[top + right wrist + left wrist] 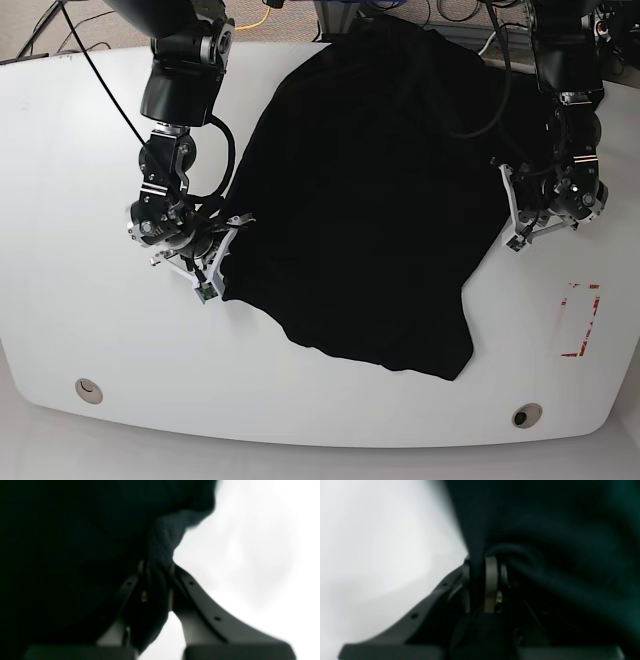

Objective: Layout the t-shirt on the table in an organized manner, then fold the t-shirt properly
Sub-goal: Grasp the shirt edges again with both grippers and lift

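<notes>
Left wrist view: the left gripper (482, 580) is clamped on a pinched fold of the black t-shirt (545, 530), above the white table (382, 542). Right wrist view: the right gripper (156, 580) likewise pinches a bunched edge of cloth. Base view: the shirt lies mid-table, each arm gripping one opposite side edge, presumably to draw it flat; a red tape rectangle (580, 320) lies nearby.

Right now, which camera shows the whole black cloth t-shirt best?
The base view: the black cloth t-shirt shows entire, spread over the white table. Each wrist view shows only blurred dark fabric pinched in its tool, left tool and right tool.
</notes>
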Robot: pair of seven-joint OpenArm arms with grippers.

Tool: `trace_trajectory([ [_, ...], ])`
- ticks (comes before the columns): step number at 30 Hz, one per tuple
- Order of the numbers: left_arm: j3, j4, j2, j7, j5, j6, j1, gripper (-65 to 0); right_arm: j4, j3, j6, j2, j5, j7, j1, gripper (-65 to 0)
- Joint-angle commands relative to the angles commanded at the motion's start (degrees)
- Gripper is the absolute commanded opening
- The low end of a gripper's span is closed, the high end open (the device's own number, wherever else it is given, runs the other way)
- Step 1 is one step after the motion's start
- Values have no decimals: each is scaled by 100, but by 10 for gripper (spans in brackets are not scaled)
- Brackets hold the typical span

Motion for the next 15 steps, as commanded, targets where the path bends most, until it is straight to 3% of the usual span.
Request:
trace_trajectory([
  [8,-9,387,-185,62,0,0,-378,-597,1240,9,0,167,-62,-949,-97,-642],
  [15,0,343,-193,44,9,0,-659,-594,1345,158,0,387,-70,-985,-273,-642],
])
